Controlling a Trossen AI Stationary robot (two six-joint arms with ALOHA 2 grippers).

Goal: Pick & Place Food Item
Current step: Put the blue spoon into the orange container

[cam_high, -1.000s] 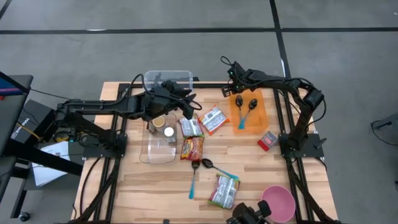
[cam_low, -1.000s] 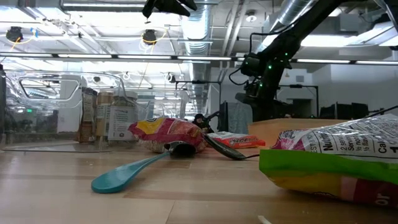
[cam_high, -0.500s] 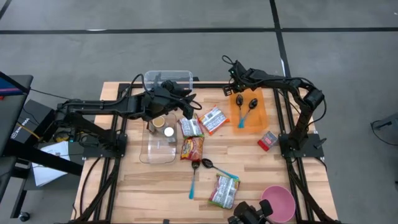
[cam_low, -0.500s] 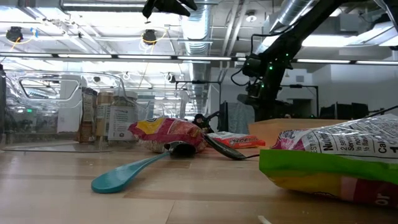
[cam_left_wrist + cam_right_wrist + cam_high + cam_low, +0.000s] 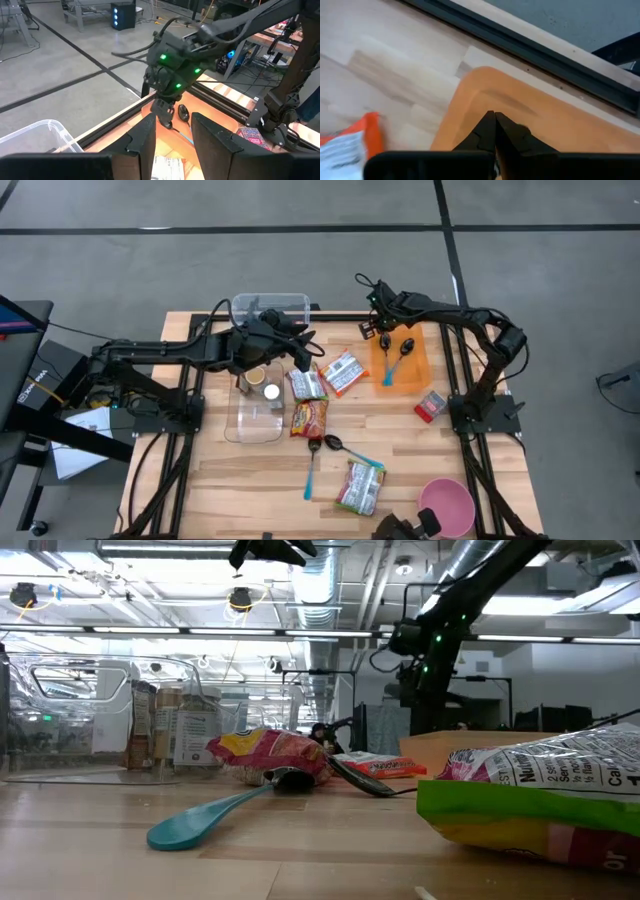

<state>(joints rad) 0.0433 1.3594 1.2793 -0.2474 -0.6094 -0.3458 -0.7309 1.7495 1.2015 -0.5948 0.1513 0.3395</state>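
Right gripper (image 5: 383,337), jaws pressed shut on nothing, hangs over the orange tray's (image 5: 422,370) corner, snack packet (image 5: 342,371) just beside it leftward, lying diagonally; left gripper (image 5: 305,350) part-open, empty, about equally near.

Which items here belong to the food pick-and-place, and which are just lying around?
Job:
- red-and-yellow snack packet
- orange-and-white wrapper
- green-edged silver packet
- clear plastic bin

Lying about:
- teal-handled spoon
- orange tray
- pink bowl
- small red box
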